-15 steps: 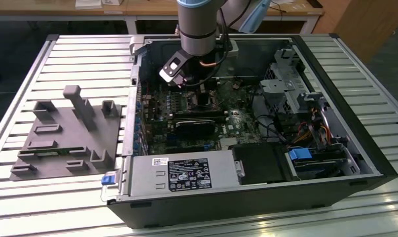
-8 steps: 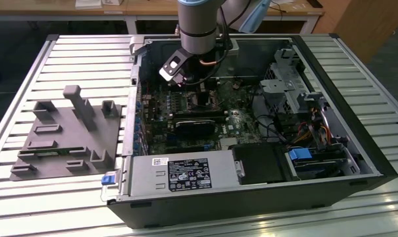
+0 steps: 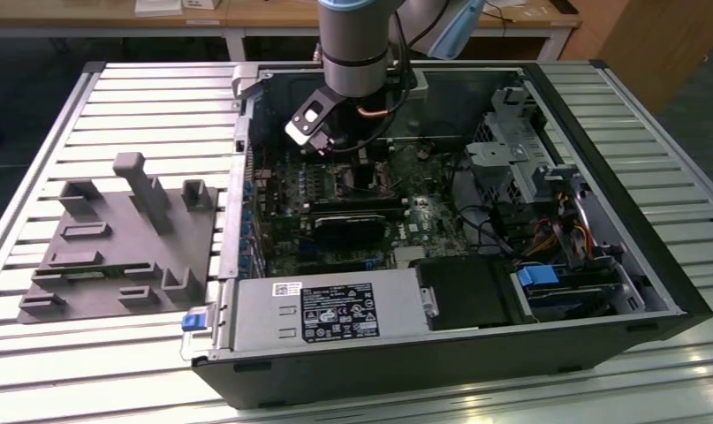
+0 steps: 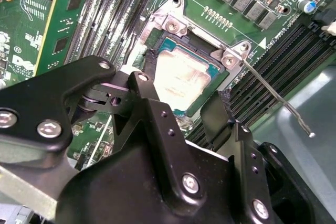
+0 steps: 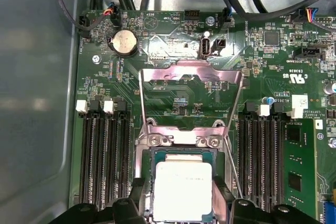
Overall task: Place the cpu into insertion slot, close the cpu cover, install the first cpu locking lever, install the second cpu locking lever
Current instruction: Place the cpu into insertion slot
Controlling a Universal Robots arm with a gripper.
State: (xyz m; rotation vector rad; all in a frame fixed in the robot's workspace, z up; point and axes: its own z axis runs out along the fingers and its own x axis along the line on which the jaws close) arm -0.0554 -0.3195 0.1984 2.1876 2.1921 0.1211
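We see the two black fingers wide open about the cpu, not gripping it, one finger at each side. The cpu lies flat with its silvery-tan metal top upward, at the insertion slot. We cannot tell whether it is fully seated. The slot sits on the green circuit board, inside the open computer case on the slatted worktop. The chip is square, so no long axis stands out. Its edges run parallel with the slot's rim and with the long black memory slots on both sides. Beyond it the cpu cover stands swung open, clear of the slot, and a thin wire lever juts out unlatched beside it. We judge the main risk to be the chip resting askew or tilted in the slot, where pressing on it could bend the contacts beneath. A finger could also catch the loose lever close by.
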